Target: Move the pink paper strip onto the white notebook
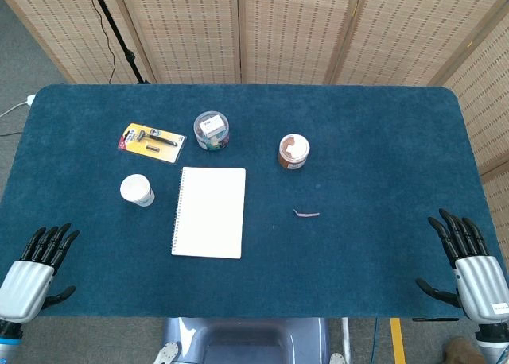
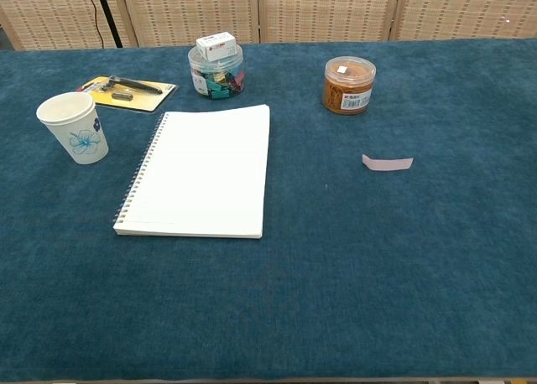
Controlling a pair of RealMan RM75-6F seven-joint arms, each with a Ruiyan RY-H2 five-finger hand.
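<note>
The pink paper strip (image 1: 306, 214) (image 2: 387, 163) stands on its long edge on the blue table, right of centre. The white spiral notebook (image 1: 209, 211) (image 2: 201, 169) lies closed to its left, with a gap of bare cloth between them. My left hand (image 1: 33, 272) hovers at the near left corner, fingers spread, holding nothing. My right hand (image 1: 469, 265) is at the near right corner, also spread and empty. Both hands are far from the strip. Neither hand shows in the chest view.
A paper cup (image 1: 137, 190) (image 2: 74, 127) stands left of the notebook. Behind it lie a yellow blister pack (image 1: 151, 141) (image 2: 126, 92) and a clear tub of clips (image 1: 211, 130) (image 2: 216, 69). A brown jar (image 1: 293, 151) (image 2: 348, 85) stands behind the strip.
</note>
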